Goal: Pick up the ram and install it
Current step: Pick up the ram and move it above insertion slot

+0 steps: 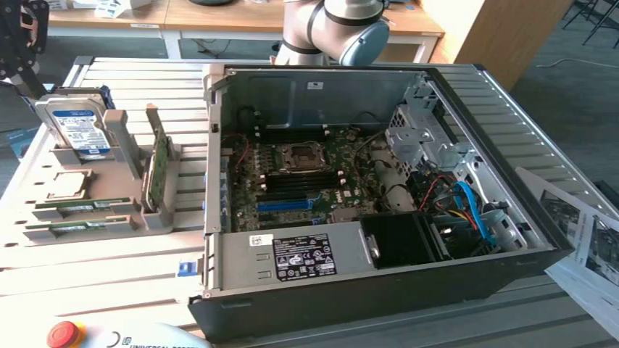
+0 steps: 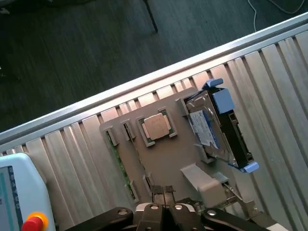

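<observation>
Hovering with our tool point(image 2: 166, 190) shut and empty above the tray point(image 2: 168, 159), we count two rams point(image 1: 82, 204) lying side by side in it, beside one CPU point(image 2: 156, 127), one drive point(image 2: 211, 130) and one upright card point(image 1: 158, 170), and judge each light, stiff and fragile, best pinched across its long edges.

Robotics lab, open computer case point(image 1: 387, 293) on slatted bench point(image 1: 126, 80), teach pendant point(image 2: 19, 192), desks point(image 1: 227, 16)

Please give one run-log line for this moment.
gripper: shut, empty, over parts holder | ram: lying in holder, not picked | case: open
</observation>
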You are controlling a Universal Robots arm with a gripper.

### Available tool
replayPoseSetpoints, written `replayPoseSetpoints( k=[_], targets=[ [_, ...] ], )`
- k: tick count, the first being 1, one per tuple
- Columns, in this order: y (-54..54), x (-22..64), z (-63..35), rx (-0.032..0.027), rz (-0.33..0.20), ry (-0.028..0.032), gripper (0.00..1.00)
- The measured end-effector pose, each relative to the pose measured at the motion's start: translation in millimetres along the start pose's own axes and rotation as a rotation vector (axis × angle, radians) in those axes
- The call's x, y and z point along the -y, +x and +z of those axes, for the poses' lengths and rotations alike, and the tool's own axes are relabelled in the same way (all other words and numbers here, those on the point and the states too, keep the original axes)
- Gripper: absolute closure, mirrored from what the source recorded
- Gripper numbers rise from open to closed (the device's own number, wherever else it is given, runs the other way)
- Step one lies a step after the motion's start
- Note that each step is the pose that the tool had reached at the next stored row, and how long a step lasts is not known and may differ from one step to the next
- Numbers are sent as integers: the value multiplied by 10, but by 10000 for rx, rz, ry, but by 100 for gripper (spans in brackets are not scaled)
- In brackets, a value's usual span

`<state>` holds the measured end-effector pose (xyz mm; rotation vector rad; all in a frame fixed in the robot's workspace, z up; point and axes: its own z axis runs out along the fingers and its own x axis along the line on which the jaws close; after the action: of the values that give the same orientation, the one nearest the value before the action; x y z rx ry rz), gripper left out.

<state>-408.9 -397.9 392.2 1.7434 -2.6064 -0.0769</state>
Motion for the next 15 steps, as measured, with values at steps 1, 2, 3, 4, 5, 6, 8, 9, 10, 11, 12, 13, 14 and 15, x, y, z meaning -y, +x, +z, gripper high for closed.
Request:
replayPoseSetpoints(
  k=[1,2,3,4,5,6,8,9,10,11,12,13,14,15],
  targets=[
    [0,0,0,-9,-180,-4,89],
    [0,0,0,-17,-359,-9,89],
    [0,0,1,-26,-555,-13,89],
    [0,0,1,-33,-734,-17,89],
    [0,0,2,-41,-914,-20,89],
    [0,0,2,-49,-1088,-24,89],
    [0,0,3,-66,-1447,-32,89],
    [0,0,3,-75,-1643,-37,89],
    [0,0,4,-83,-1823,-40,89],
    [0,0,3,-92,-2003,-44,89],
    [0,0,4,-100,-2182,-48,89],
    [0,0,4,-109,-2361,-53,89],
    [0,0,4,-117,-2540,-57,89],
    [0,0,4,-125,-2720,-60,89]
  ],
)
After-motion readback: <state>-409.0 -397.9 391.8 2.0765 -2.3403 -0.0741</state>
